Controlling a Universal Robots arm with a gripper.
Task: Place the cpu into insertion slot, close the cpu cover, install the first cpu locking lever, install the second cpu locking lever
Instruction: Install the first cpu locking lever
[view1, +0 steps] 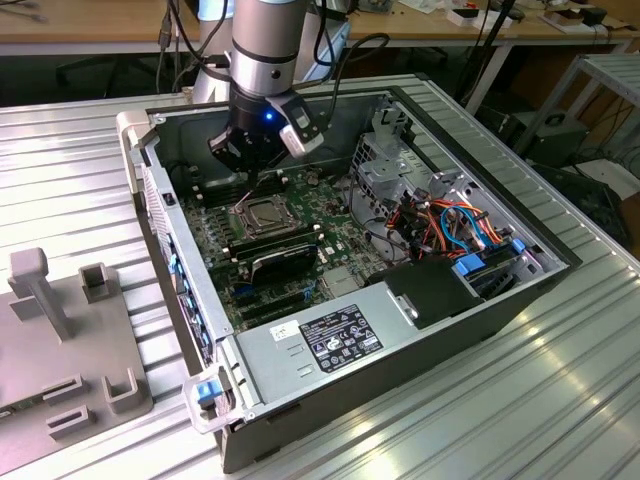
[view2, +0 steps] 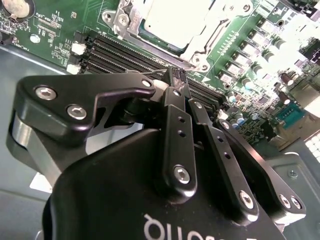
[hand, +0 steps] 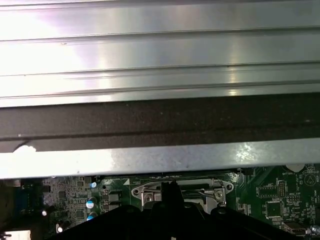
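Claw (view2: 178, 75) w/ fingers pressed together, tip sitting at the socket edge.
You're seeing the cpu (view2: 172, 20) lying in the insertion slot (view1: 262, 214), cpu cover (view2: 200, 47) framing it.

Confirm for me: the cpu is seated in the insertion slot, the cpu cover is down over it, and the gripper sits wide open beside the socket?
Not quite. In the second wrist view the gripper is shut, fingertips together at the socket's edge. The cpu lies in the insertion slot with the cpu cover down around it.
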